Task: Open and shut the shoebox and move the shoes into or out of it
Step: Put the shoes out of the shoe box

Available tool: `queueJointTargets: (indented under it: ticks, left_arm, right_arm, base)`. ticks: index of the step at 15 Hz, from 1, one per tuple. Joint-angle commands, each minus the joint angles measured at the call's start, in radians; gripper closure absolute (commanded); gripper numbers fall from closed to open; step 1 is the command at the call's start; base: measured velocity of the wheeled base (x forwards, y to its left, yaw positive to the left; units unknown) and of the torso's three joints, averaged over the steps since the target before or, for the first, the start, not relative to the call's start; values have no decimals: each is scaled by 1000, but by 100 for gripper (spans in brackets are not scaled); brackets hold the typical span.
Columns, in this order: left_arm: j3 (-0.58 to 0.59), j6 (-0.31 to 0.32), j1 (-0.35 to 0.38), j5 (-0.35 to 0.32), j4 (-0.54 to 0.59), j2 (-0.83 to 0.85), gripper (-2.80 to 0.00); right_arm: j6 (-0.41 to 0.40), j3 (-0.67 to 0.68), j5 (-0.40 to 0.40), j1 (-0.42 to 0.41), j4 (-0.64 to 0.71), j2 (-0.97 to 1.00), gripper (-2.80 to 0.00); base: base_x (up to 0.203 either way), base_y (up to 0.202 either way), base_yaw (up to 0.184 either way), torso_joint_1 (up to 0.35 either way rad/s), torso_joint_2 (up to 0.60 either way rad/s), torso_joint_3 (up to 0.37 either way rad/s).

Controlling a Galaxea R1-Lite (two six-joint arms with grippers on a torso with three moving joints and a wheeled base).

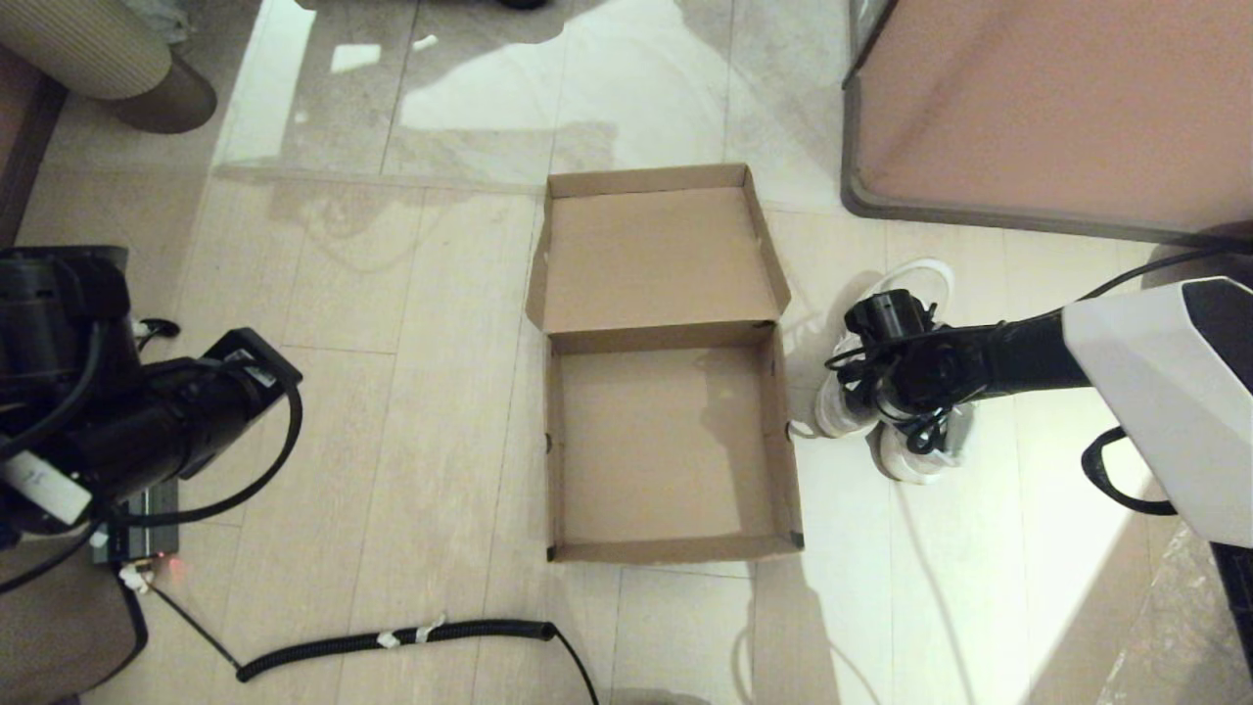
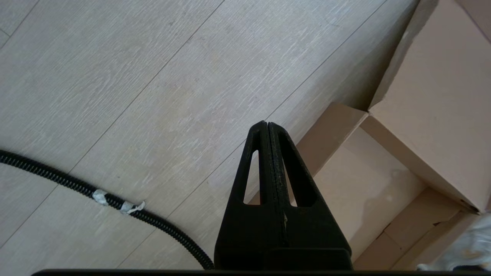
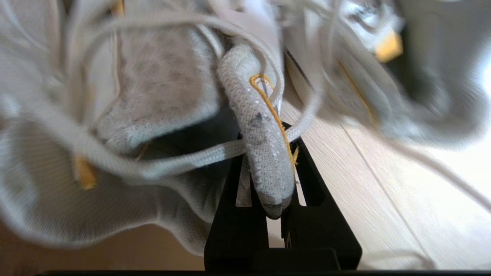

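The box [image 1: 671, 441] lies open and empty, the right gripper [image 3: 268, 168] pinching the shoes [image 1: 905, 431] beside it, left gripper [image 2: 267, 132] pressed together, idle.

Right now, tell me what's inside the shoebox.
Nothing: the open shoebox shows bare cardboard floor, lid folded back. The shoes hang over the floor to its right, partly covered by the right gripper clamped on a shoe's edge. The left gripper is shut.

A: Any writing to read on the shoebox [image 1: 666, 441], the shoes [image 1: 905, 431] or the floor?

B: None. The cardboard shows plain brown, and the yellow stitching on the shoes forms no letters that I can make out.
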Motion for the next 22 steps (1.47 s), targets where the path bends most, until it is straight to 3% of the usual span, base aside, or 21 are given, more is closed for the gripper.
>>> queueJointTargets:
  ticks: [1, 3, 4, 19, 22]
  left_arm:
    - [3, -5, 1, 2, -3, -15, 0]
    - [8, -6, 1, 2, -2, -32, 0]
    - [23, -6, 1, 2, -2, -44, 0]
    - [82, -4, 1, 2, 0, -96, 0]
    - [90, -4, 1, 1, 0, -100, 0]
  right_arm:
    - [5, 94, -5, 16, 20, -101, 0]
    - [6, 185, -8, 33, 22, -141, 0]
    - [9, 216, -7, 37, 20, -149, -280]
    - [26, 305, 9, 73, -6, -179, -280]
    - [31, 344, 96, 96, -106, -188, -280]
  base:
    - [0, 0, 0, 0, 0, 0]
    - [0, 0, 0, 0, 0, 0]
    - [0, 0, 0, 0, 0, 0]
    - [0, 0, 0, 0, 0, 0]
    - [0, 0, 0, 0, 0, 0]
